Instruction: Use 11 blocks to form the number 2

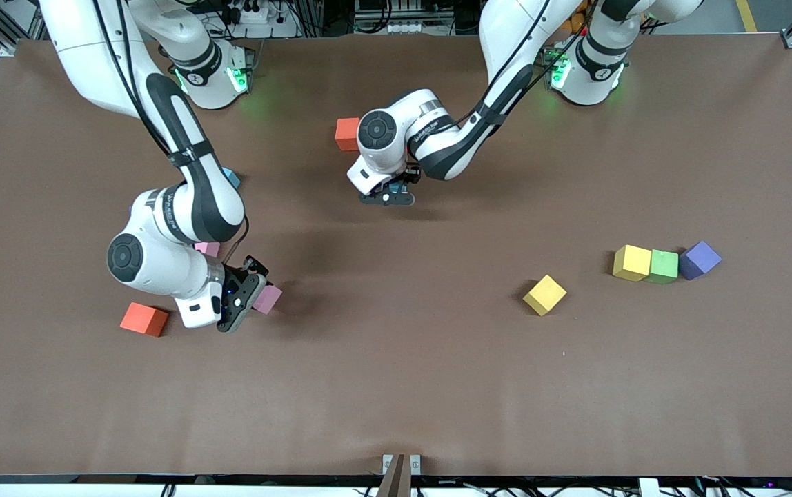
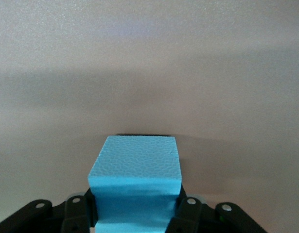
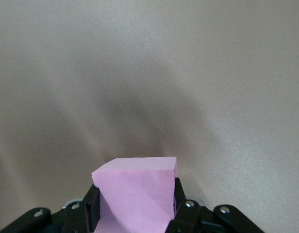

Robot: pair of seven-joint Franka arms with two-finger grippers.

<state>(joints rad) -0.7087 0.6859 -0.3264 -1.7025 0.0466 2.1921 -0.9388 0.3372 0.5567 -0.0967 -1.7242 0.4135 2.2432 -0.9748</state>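
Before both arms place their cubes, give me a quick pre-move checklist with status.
1. Left claw shut on light blue cube: ok.
2. Right claw shut on pink cube: ok.
3. Table bare under both held cubes: ok.
4. Any digit started: not ok, no cubes laid out.
5. Green cube kept apart from task cubes: not ok, it sits tight between a yellow cube and the purple cube.

I see a light blue matte foam cube (image 2: 134,167), a pink matte foam cube (image 3: 134,191), two yellow cubes (image 1: 544,295) (image 1: 631,262), a green cube (image 1: 663,266), a purple cube (image 1: 699,259), two orange-red cubes (image 1: 144,319) (image 1: 347,134), the first two held in my claws, the rest on my plain brown tabletop (image 1: 396,386).
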